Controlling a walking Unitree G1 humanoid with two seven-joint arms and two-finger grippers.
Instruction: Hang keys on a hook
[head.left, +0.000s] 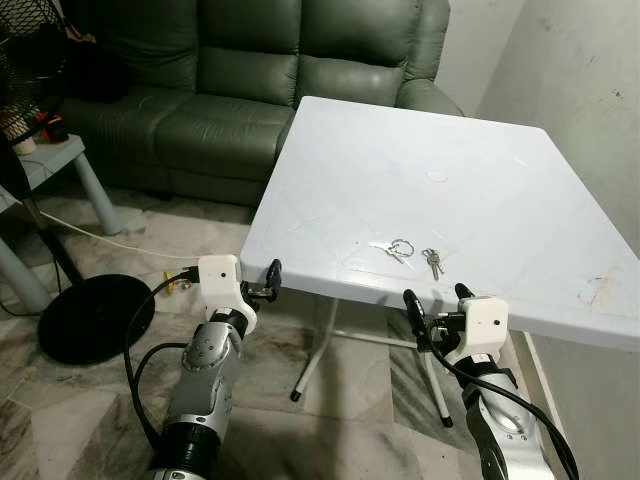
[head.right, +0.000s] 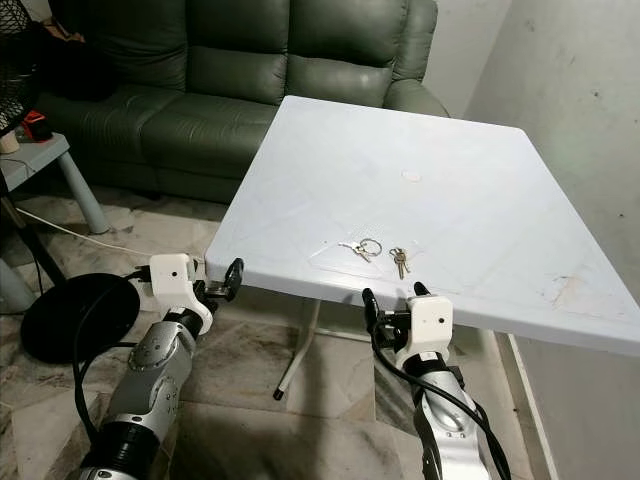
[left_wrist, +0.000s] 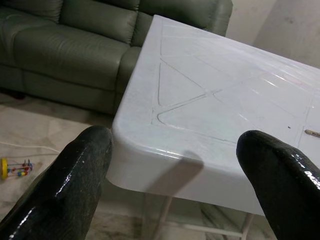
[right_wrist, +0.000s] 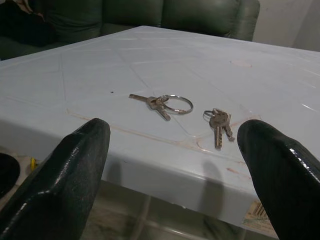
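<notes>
Right wrist view: right hand (right_wrist: 170, 175) released; keys (right_wrist: 161, 103) lying flat, crosswise.

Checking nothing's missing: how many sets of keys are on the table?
2. One set on a large ring lies near the white table's front edge; a smaller bunch lies beside it, toward the robot's right.

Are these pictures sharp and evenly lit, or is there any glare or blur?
Left eye view: sharp, soft daylight, faint sheen on the white table. Right wrist view: both key sets crisp, the open right claw looms large and soft. Left wrist view: glare on the tabletop's far side, bright highlights on the open left claw's fingers.
</notes>
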